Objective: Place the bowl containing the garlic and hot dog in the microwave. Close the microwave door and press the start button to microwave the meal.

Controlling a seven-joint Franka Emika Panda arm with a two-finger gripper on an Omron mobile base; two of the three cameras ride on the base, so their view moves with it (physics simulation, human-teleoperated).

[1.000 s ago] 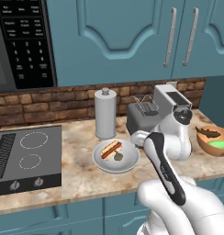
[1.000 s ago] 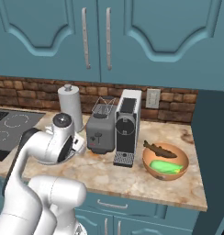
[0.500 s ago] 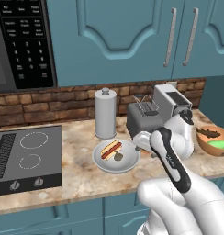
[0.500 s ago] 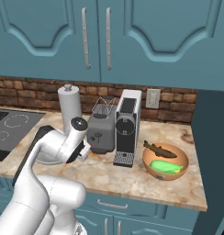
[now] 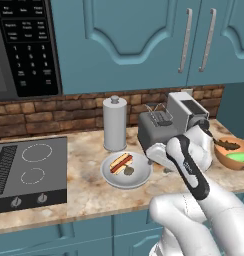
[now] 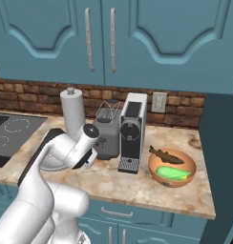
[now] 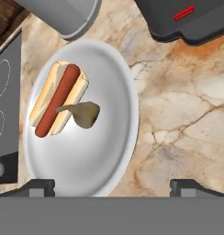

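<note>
**One offset to close: bowl rim lies toward the stove side of the open jaws**

Two dark fingertips of the two-finger gripper (image 7: 113,184) stand wide apart, holding nothing. The wide shallow light-grey round bowl (image 7: 109,151) sits on the marbled tan counter (image 7: 187,119), below the hand, its near-right rim between the tips. Red sausage in its tan bun, the hot dog (image 7: 58,100), runs lengthwise up the bowl's far-left half; the small grey-olive garlic lump (image 7: 85,114) touches it. Rim grasp looks likely next.
</note>
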